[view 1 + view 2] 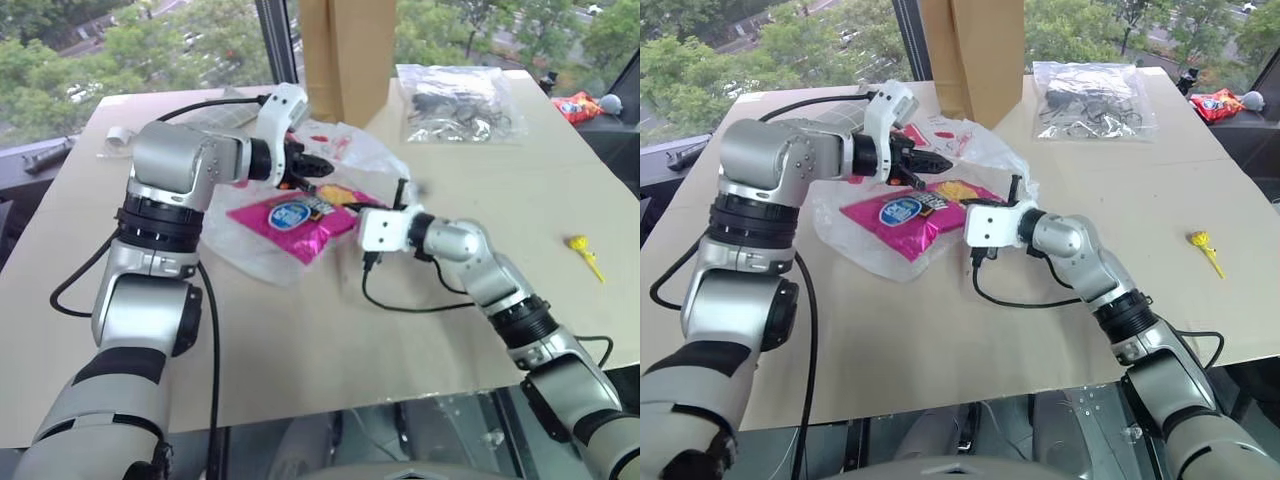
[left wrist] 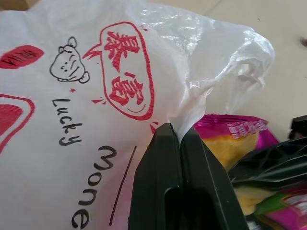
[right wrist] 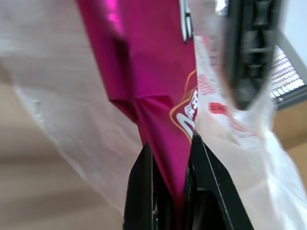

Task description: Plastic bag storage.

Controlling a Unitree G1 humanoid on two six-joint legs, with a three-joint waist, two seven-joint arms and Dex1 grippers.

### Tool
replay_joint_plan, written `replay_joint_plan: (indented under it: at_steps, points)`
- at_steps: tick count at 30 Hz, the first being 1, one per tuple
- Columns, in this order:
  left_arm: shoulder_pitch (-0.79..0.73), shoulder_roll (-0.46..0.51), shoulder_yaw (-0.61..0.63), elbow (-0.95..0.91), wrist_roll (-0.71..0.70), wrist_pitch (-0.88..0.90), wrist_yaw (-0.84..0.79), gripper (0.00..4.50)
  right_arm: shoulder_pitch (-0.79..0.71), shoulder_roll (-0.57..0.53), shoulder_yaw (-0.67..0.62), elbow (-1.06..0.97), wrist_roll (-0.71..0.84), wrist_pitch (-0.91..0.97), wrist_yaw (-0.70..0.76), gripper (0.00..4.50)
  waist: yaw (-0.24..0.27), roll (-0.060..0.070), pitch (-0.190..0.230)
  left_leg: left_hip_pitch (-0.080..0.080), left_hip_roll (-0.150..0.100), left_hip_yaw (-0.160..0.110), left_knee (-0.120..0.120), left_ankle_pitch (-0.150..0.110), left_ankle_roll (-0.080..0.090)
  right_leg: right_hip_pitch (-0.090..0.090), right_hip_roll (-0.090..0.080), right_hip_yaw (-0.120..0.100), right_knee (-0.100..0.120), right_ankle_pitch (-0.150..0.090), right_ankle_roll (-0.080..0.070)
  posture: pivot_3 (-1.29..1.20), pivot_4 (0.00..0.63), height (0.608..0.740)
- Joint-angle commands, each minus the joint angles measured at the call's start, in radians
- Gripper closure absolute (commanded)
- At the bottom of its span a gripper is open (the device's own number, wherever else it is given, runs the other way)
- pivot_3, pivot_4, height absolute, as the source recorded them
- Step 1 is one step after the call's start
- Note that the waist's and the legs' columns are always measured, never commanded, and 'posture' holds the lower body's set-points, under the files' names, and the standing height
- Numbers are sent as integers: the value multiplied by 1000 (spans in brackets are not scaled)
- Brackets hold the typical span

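Broad tan table by a window, holding everything else

Tall brown paper bag upright at the far edge, just behind the plastic bag

Plastic bag, thin translucent white with red print, spread in a crumpled heap near the table's middle, between the two arms; red characters, a small cartoon face and black "Lucky" lettering legible in the left wrist view

Clear plastic bag of dark items lying flat at the far right, well apart from the white one

Pink snack packet lying on the white plastic, partly under its film, with a yellow-orange patch at its far end

Left gripper reaching in from the left over the packet, fingers pressed together with a twisted fold of the white film pinched between them; tips just above the packet's far end

Right gripper coming in level from the right, fingers clamped on the edge of the pink packet, white film draped close on both sides; whether film is caught in the pinch too, cannot tell

Red snack wrapper at the far right corner of the table

Small yellow object lying near the right edge, well apart from the bags

Small white roll near the far left edge
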Motion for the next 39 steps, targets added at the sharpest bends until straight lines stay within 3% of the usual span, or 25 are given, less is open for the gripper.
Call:
replay_joint_plan:
  at_steps: [1, 8, 17, 23, 27, 33, 39]
  points:
    - [-1, 28, 33, -69, -23, 25, -13, 4500, -53, -26, -42, 29, -29, 2, -42, 4453, 0, 0, 0, 0, 0, 0, 0, 0, 0, 0, 0, 0, 0, 0, 0, 0, 150, 740]
    - [18, 65, 29, -105, -38, 46, -33, 4500, -82, -76, -43, 92, -68, 4, -61, 4453, -2, 0, 0, 0, 0, 0, 0, 0, 0, 0, 0, 0, 0, 0, 0, 0, 150, 740]
    - [10, 10, 34, -126, -62, 89, -1, 4500, -123, 7, 44, 171, -136, -37, -69, 4453, -8, 0, 0, 0, 0, 0, 0, 0, 0, 0, 0, 0, 0, 0, 0, 0, 150, 740]
    - [13, -9, 30, -98, -54, 58, 18, 4500, -75, 68, 40, 72, 38, -107, 49, 4453, -10, 0, 0, 0, 0, 0, 0, 0, 0, 0, 0, 0, 0, 0, 0, 0, 150, 740]
    - [21, 9, 37, -21, -22, 0, 27, 4500, -26, 29, 8, -11, 80, -92, 89, 4453, -9, 0, 0, 0, 0, 0, 0, 0, 0, 0, 0, 0, 0, 0, 0, 0, 150, 740]
    - [38, 28, 50, -54, -58, 16, -16, 4500, -60, -65, 5, 18, -92, -10, -14, 4453, -3, 0, 0, 0, 0, 0, 0, 0, 0, 0, 0, 0, 0, 0, 0, 0, 150, 740]
    - [55, -15, 65, -202, -152, 116, -34, 4500, -224, 32, 112, 304, -249, -103, -173, 4453, -15, 0, 0, 1, 1, 1, 0, 0, 0, 0, 1, 2, 1, 1, -1, 0, 150, 740]
